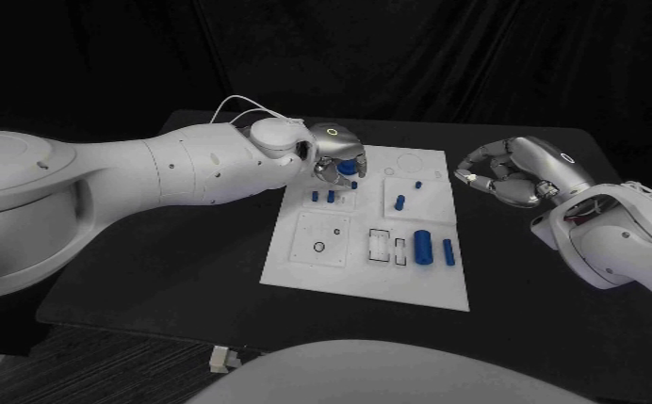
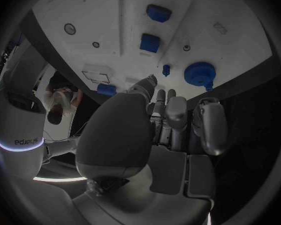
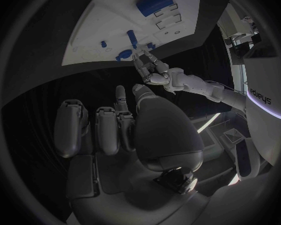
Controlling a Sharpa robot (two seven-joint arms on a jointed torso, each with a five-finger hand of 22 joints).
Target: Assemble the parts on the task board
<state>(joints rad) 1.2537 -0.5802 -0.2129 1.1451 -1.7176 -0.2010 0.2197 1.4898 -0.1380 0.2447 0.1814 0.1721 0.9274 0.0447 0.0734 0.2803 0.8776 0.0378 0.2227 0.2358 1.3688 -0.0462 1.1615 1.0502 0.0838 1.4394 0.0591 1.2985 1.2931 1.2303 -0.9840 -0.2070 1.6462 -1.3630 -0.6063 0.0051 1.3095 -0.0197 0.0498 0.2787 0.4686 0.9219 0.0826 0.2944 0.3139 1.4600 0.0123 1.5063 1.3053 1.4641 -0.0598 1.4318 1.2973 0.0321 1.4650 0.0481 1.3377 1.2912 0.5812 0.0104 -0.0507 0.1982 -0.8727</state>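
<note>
Over the far left corner of the task board (image 1: pixel 365 277) hovers the left hand (image 1: pixel 334 156), its fingers pointing down around a round blue gear-like part (image 2: pixel 200 74). Whether the fingertips pinch that part or merely stand just beside it I cannot tell; the left wrist view shows fingers (image 2: pixel 177 110) reaching toward it with nothing clearly clamped. This pose suits seating or fetching the piece at that corner, I judge. Two small blue pegs (image 1: pixel 323 197) stand on the board just below the hand. Nearer the middle, a slim blue pin (image 1: pixel 401 202) lies alone, and toward the right a blue cylinder (image 1: pixel 423 247) and a blue bar (image 1: pixel 448 252) lie beside outlined recesses. Well off the board, above the bench (image 1: pixel 163 272), the right hand (image 1: pixel 506 176) waits with fingers curled inward, holding nothing.
</note>
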